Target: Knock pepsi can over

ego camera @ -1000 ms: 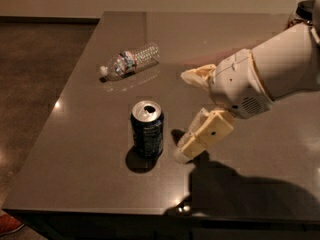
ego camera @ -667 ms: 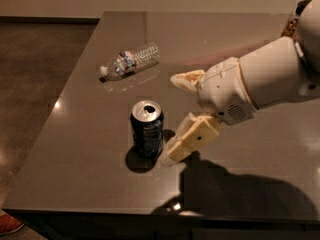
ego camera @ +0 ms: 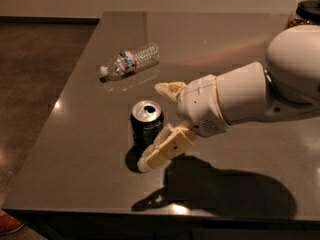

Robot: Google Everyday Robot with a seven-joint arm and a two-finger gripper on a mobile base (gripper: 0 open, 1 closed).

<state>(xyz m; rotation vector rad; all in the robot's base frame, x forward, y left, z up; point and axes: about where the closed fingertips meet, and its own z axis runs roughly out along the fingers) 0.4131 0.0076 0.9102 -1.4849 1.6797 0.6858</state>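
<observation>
The pepsi can (ego camera: 146, 126) stands upright on the dark table (ego camera: 75, 149), near its front left part, silver top with open pull-tab facing up. My gripper (ego camera: 152, 126) comes in from the right and is open. The can sits between the two cream fingers: the near finger (ego camera: 167, 148) lies against the can's right front side, and the far finger (ego camera: 170, 90) is behind the can. The white arm (ego camera: 235, 101) stretches to the right edge of the view.
A clear plastic water bottle (ego camera: 129, 61) lies on its side behind and left of the can. A dark jar-like object (ego camera: 305, 11) stands at the far right back. The table's left and front edges drop to the floor.
My gripper has moved left toward the can, from beside it to having its fingers on either side of it. The can still stands upright in the same spot.
</observation>
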